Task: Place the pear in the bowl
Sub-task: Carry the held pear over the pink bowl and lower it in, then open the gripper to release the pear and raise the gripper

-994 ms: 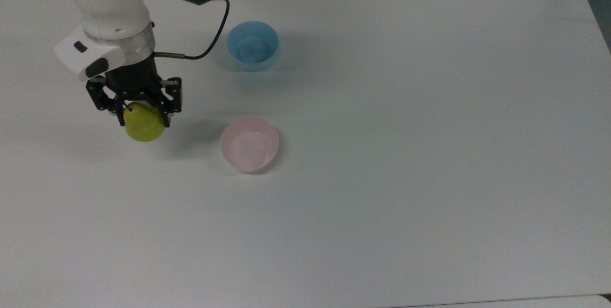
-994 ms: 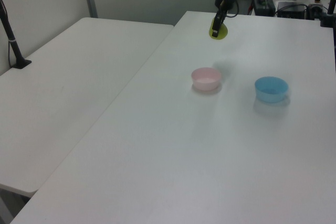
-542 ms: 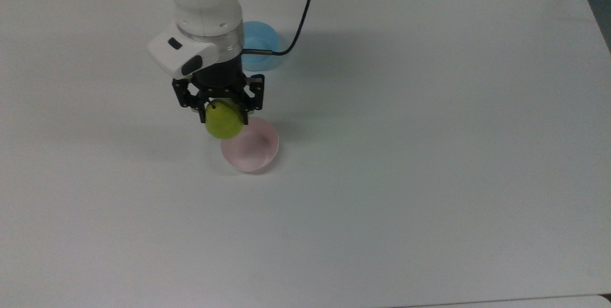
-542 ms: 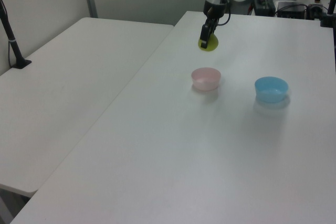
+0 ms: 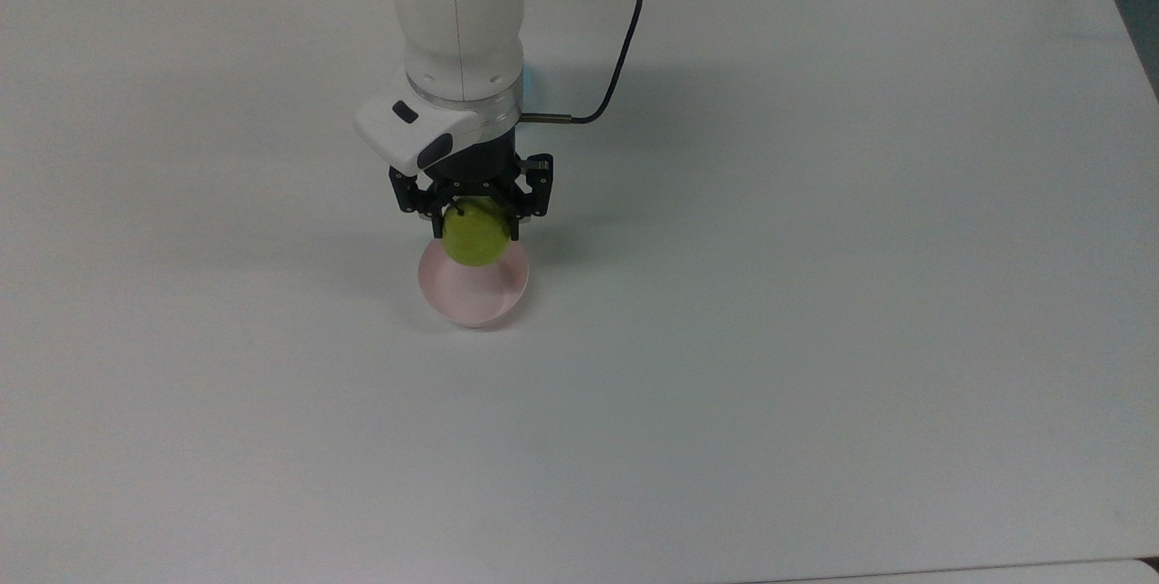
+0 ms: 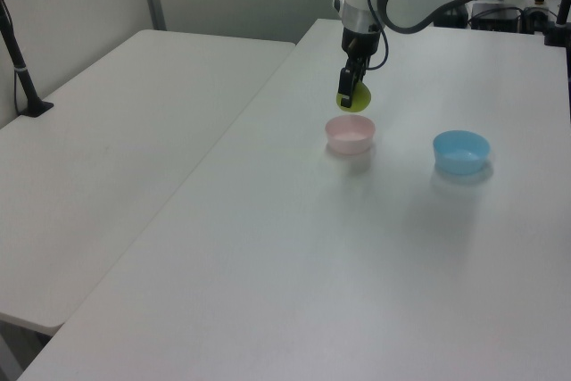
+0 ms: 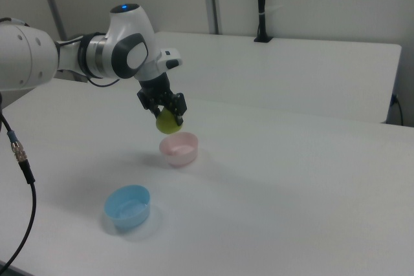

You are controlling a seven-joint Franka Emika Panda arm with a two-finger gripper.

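Note:
My gripper is shut on the yellow-green pear, which hangs in the air with its dark stem up between the fingers. The pale pink bowl sits on the white table just below; in the top view the pear overlaps the bowl's far rim. The left view shows the pear a short way above the pink bowl, and the right view has the pear above the bowl and slightly to the right view's left, under the gripper.
A light blue bowl of the same size stands apart from the pink one, also seen as the blue bowl; in the top view the arm covers it. A second white table adjoins. A black cable loops off the wrist.
The arm has carried the pear from the top view's left across to the pink bowl, and it now hangs over the bowl's far rim. The bowls have not moved.

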